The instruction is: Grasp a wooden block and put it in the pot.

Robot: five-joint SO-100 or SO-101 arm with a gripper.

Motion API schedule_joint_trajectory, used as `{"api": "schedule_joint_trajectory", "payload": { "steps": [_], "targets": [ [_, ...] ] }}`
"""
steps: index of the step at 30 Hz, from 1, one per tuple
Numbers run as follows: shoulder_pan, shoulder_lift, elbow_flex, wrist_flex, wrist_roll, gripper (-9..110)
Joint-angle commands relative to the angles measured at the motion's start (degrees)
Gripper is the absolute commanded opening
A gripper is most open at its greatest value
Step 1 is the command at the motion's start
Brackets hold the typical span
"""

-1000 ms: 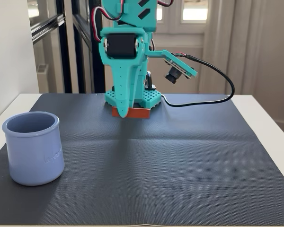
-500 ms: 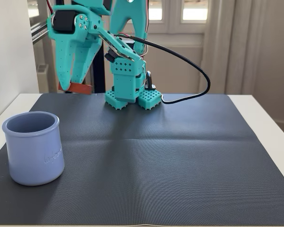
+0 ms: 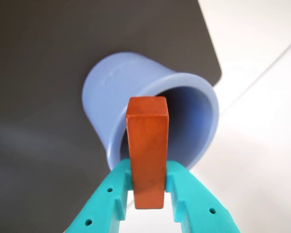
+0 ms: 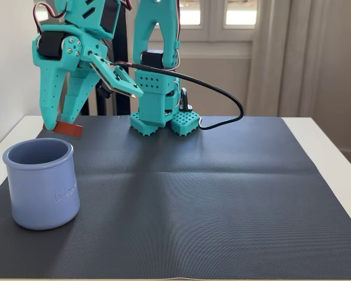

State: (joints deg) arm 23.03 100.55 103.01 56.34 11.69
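The wooden block [image 3: 146, 150] is a reddish-brown bar held between my teal gripper's [image 3: 148, 182] two fingers. In the fixed view the gripper [image 4: 58, 120] hangs at the left, shut on the block [image 4: 66, 129], which sticks out below the fingertips. The periwinkle-blue pot [image 4: 41, 182] stands upright at the mat's front left corner, with faint lettering on its side. The block is just above and behind the pot's rim. In the wrist view the block lies over the pot's [image 3: 111, 92] open mouth.
A dark ribbed mat [image 4: 210, 199] covers the white table [image 4: 333, 140]. The arm's teal base [image 4: 161, 114] stands at the back of the mat, with a black cable [image 4: 231, 99] looping to its right. The mat's corner and white table show in the wrist view [image 3: 262, 145].
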Motion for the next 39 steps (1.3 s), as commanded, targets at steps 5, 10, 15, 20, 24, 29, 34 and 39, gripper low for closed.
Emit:
{"api": "schedule_joint_trajectory", "payload": {
  "steps": [5,10,15,20,24,29,34,39],
  "targets": [
    [2.3,-3.6,-7.1,-1.4,-0.1,0],
    [4.6,-6.7,-10.5,-1.3,-0.1,0],
    [5.4,-7.6,-10.5,-1.4,-0.1,0],
    [4.7,-7.2,-10.1,-1.3,-0.1,0],
    [3.1,-7.1,-9.9,-1.2,-0.1,0],
    [2.2,-7.1,-9.9,-1.2,-0.1,0],
    [2.3,-7.1,-10.1,-1.2,-0.1,4],
    [2.2,-7.1,-9.8,-1.2,-0.2,19]
  ]
}}
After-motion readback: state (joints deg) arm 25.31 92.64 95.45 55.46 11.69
